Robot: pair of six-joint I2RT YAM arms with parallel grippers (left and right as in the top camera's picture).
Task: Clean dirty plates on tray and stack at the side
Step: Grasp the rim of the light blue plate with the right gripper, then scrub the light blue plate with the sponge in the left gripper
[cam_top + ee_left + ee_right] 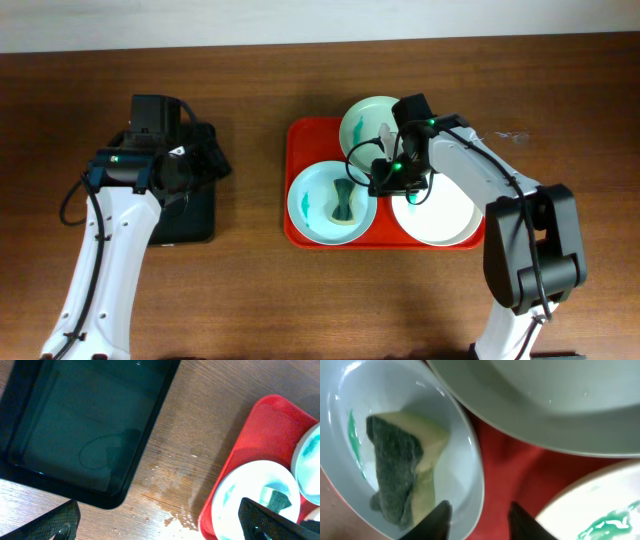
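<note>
The red tray (300, 135) holds three plates. The pale green plate (362, 125) is at the back, also in the right wrist view (545, 405). The pale blue plate (312, 190), with a teal smear, holds a green-and-yellow sponge (343, 200); both show in the right wrist view (455, 405), (400, 475). The white plate (445, 215) has a teal smear (607, 525). My right gripper (393, 180) is open, its fingers (480, 520) straddling the blue plate's rim. My left gripper (200, 165) is open and empty (162, 525), away from the tray.
A smaller black tray (190, 225) lies on the wooden table at the left, under my left arm, also in the left wrist view (75, 425). A wet patch (175, 510) lies on the table between the black tray and the red tray (260, 435).
</note>
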